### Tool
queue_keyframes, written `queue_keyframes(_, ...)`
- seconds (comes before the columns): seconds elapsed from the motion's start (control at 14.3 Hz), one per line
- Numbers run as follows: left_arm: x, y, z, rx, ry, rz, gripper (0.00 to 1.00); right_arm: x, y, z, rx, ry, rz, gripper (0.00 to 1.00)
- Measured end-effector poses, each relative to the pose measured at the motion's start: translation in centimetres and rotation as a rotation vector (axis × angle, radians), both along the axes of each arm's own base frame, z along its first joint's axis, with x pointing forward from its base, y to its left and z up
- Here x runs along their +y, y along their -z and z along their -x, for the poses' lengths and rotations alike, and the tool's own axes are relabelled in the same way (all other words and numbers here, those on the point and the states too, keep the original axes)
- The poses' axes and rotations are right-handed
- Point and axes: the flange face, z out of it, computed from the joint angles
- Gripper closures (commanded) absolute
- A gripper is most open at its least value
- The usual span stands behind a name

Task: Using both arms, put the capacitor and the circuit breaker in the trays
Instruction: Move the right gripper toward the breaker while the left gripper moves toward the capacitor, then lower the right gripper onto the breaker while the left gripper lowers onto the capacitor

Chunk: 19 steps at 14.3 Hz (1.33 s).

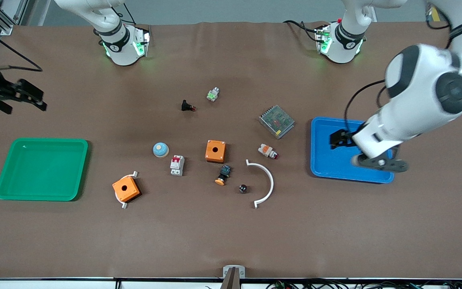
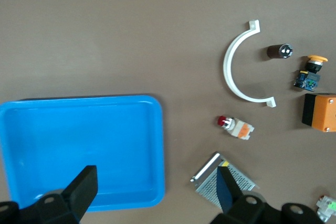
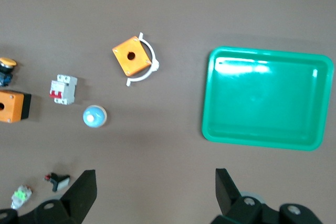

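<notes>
The tiny black silver-topped capacitor (image 1: 242, 188) lay beside a white curved strip (image 1: 266, 181); the white-and-grey red-topped circuit breaker (image 1: 177, 165) lay on the brown table (image 1: 231, 241) nearby. The left gripper (image 1: 345, 146) hovered spread over a blue tray (image 1: 323, 164); the right gripper (image 1: 20, 98) waited spread.

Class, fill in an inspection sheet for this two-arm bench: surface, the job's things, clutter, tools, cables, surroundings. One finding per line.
Surface: brown table cover, flat, no spills seen.
Job's things: capacitor lies beside the white curved clip; circuit breaker lies beside the blue dome button. Neither is in a tray.
Clutter: two orange boxes, orange-capped push-button, metal mesh module, several small switches.
Trays: green tray and blue tray, nothing inside either.
Tools: left tool open over the blue tray; right tool open, over the table near the green tray.
Cables: black cable on the left arm.
Surroundings: grey floor and more white robot arm parts at the back.
</notes>
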Motion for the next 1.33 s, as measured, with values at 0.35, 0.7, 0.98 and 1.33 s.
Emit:
queue_keyframes(0.35, -11.7, 10.0, -2.0, -0.045, 0.023, 0.023, 0.00, 9.0, 7.9, -4.1, 0.031, 0.014, 0.018, 0.00)
queue_keyframes(0.7, -19.5, 17.7, -1.3, -0.163, -0.035, 0.084, 0.00, 16.7, 16.6, -5.9, 0.066, 0.002, 0.048, 0.00)
queue_keyframes(0.98, -23.8, 23.4, 0.3, -0.242, -0.077, 0.073, 0.00, 20.3, 24.1, -6.9, 0.108, 0.051, -0.006, 0.07)
queue_keyframes(1.33, -25.7, 26.2, -0.3, -0.326, -0.138, 0.086, 0.00, 23.8, 31.2, -7.0, 0.119, 0.081, -0.048, 0.10)
